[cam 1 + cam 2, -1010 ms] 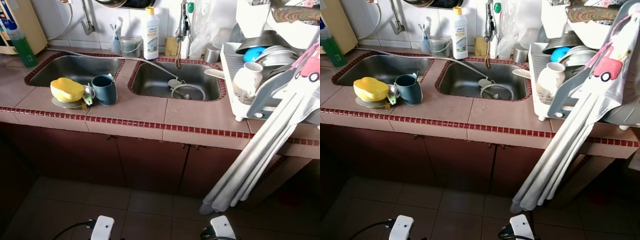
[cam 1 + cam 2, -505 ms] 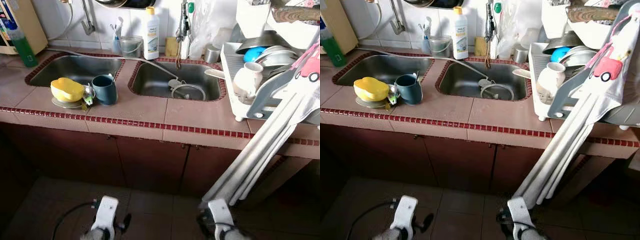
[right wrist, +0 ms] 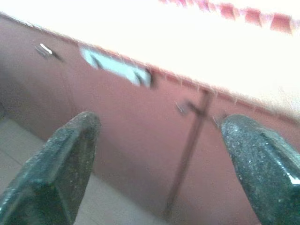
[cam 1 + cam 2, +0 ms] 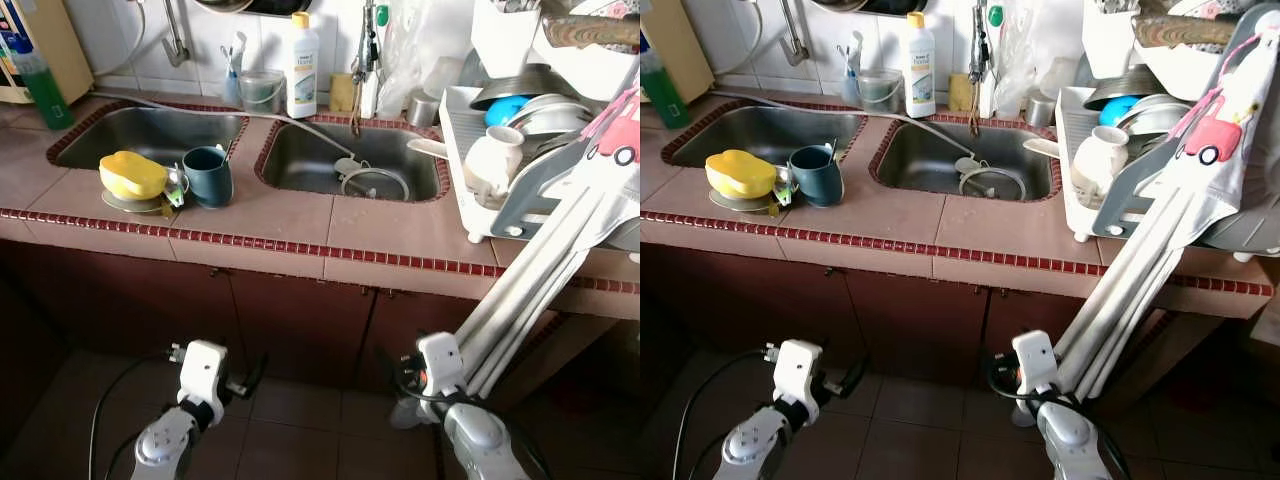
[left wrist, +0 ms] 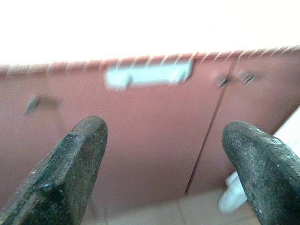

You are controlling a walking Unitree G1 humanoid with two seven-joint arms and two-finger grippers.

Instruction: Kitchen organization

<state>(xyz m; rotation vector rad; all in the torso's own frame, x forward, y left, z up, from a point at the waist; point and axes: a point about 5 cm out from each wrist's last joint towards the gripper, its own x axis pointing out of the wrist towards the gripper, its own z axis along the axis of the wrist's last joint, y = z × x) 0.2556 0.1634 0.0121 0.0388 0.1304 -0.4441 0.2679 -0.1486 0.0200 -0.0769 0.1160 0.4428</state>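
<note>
Standing at the back of the counter (image 4: 290,215), a white detergent bottle (image 4: 302,67) carries a label too small to be read. A yellow sponge (image 4: 132,175) and teal mug (image 4: 208,177) are noted beside the left sink (image 4: 150,137). Left tool (image 5: 161,176) and right tool (image 3: 159,171) are held wide apart, empty, facing the cabinet doors (image 5: 154,136); door handles are resolved by wrist views.
</note>
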